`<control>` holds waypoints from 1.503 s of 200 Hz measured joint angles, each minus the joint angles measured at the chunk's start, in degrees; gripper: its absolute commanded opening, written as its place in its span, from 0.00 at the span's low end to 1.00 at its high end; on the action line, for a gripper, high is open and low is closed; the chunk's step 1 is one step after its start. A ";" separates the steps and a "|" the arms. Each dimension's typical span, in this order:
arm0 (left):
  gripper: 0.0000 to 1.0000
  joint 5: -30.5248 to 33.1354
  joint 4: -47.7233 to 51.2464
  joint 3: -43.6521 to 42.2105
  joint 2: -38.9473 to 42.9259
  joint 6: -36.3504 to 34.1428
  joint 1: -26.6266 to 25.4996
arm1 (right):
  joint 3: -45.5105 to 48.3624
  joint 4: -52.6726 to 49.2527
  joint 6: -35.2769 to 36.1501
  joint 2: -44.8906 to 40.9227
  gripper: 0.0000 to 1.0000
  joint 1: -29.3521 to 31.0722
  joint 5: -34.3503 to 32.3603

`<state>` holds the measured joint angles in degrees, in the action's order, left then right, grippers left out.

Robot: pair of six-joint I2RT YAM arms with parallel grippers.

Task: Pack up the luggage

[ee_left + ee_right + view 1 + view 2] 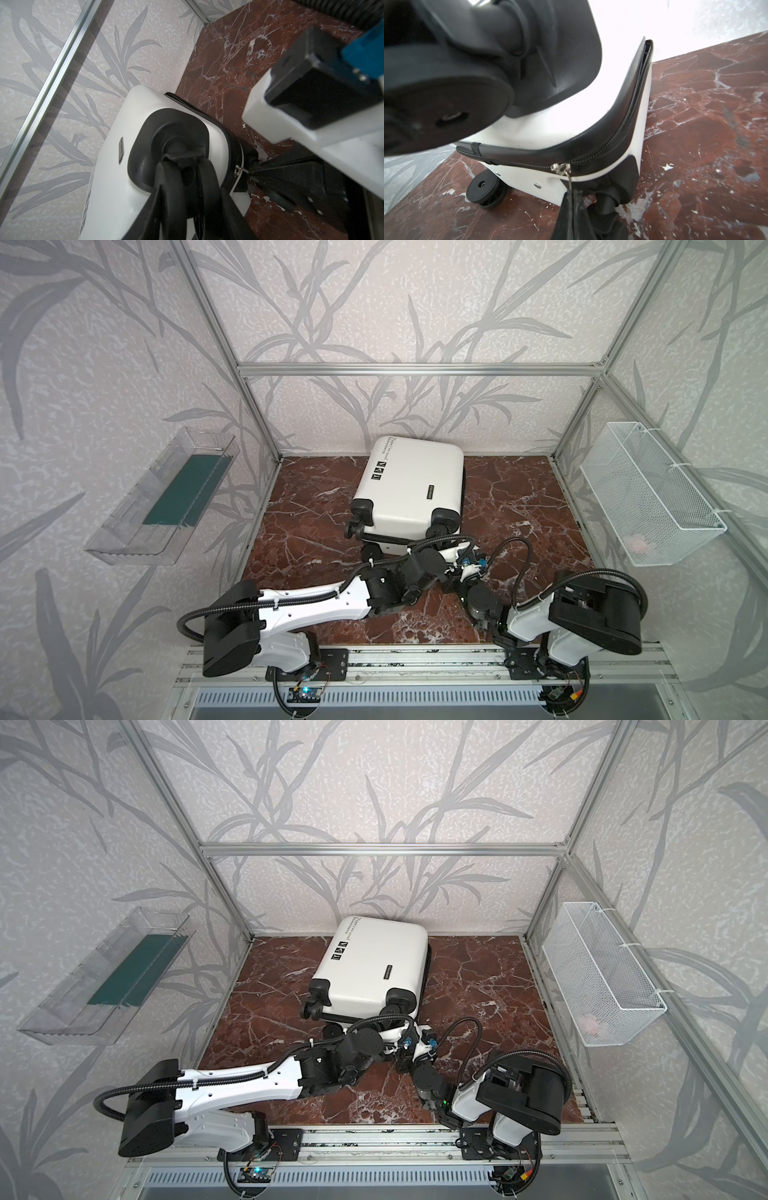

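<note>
The luggage (409,485) (374,965), a small white hard-shell suitcase, lies flat on the marble table with its black wheels toward me. My left gripper (187,220) is shut on the upper wheel (182,180) at the near right corner, one finger on each side of it. Just below, my right gripper (571,209) is shut on the metal zipper pull (568,178), which hangs from the slider (560,167) near that corner. In both top views the two wrists crowd together at the suitcase's near edge, hiding the fingertips.
A clear plastic tray (124,531) holding a dark green item hangs on the left wall. A white wire-mesh basket (648,493) with something pale pink inside hangs on the right wall. Aluminium frame posts (257,423) edge the brown marble table (519,497).
</note>
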<state>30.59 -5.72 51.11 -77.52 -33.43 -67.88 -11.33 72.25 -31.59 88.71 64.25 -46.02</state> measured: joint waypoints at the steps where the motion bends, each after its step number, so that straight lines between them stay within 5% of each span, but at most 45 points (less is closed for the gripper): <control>1: 0.00 -0.02 -0.04 0.00 -0.02 0.00 0.00 | 0.00 -0.39 -0.15 -0.24 0.00 0.00 -0.02; 83: 0.00 -1.99 -0.85 -0.02 -0.48 0.00 -0.02 | 1.07 -20.13 -11.08 -17.20 0.00 -1.11 -2.36; 129: 0.00 -0.39 -0.55 -0.02 -0.57 0.44 -0.33 | 5.25 -21.49 -8.90 -14.38 0.00 -7.85 -9.03; 176: 0.00 -0.35 -0.55 -0.02 -0.57 0.66 -0.35 | 4.76 -13.57 -0.96 -6.84 0.00 -8.11 -4.37; 224: 0.00 -0.26 -0.55 -0.02 -0.57 0.68 -0.35 | 4.55 -14.67 0.20 -11.28 0.00 -12.28 2.25; 256: 0.00 -0.26 -0.55 -0.02 -0.57 0.72 -0.37 | 5.09 -15.54 3.04 -17.77 0.38 -16.28 11.89; 300: 0.00 -0.26 -0.55 -0.02 -0.55 1.09 -0.37 | 7.13 -20.26 7.82 -27.47 0.49 -18.16 22.64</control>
<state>30.33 -6.26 51.09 -78.06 -32.34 -68.25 -4.21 51.99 -23.77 61.23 46.09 -23.38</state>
